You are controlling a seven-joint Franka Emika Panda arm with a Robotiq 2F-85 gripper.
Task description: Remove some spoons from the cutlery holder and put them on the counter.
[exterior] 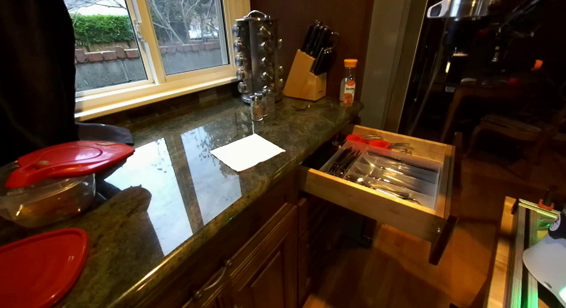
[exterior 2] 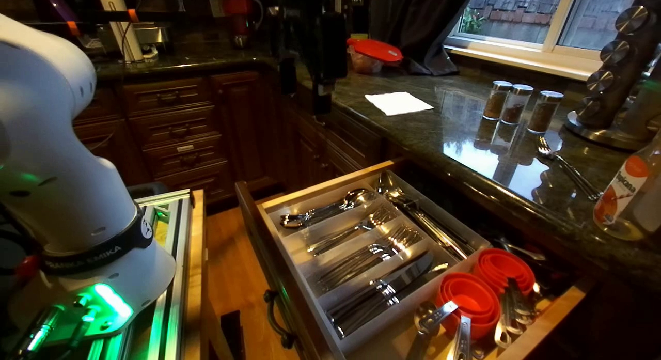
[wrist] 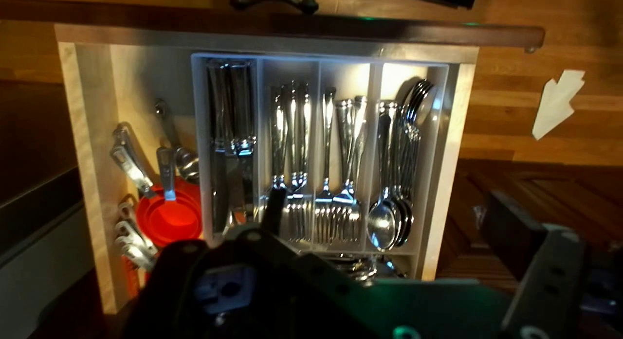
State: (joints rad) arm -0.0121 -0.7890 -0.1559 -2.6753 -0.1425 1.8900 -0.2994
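Note:
The spoons (wrist: 383,224) lie stacked in the end compartment of the cutlery holder (wrist: 198,134), a pale translucent divided tray inside the pulled-out light wood drawer. The spoons (exterior 2: 330,207) and holder (exterior 2: 304,269) also show in an exterior view, with forks and knives in the other compartments. My gripper (wrist: 387,203) is open and empty, its fingers wide apart above the drawer; in the wrist view the spoons appear between them. In an exterior view the dark gripper (exterior 2: 305,94) hangs high beyond the drawer. The dark glossy counter (exterior: 305,122) runs beside the drawer.
Metal cutlery with a fork (exterior 2: 568,169) lies on the counter near a juice bottle (exterior 2: 617,194), spice jars (exterior 2: 516,104) and the metal rack (exterior: 258,56). A white paper (exterior: 247,152) lies on the counter. Red measuring cups (wrist: 170,220) sit beside the holder. A knife block (exterior: 305,76) stands behind.

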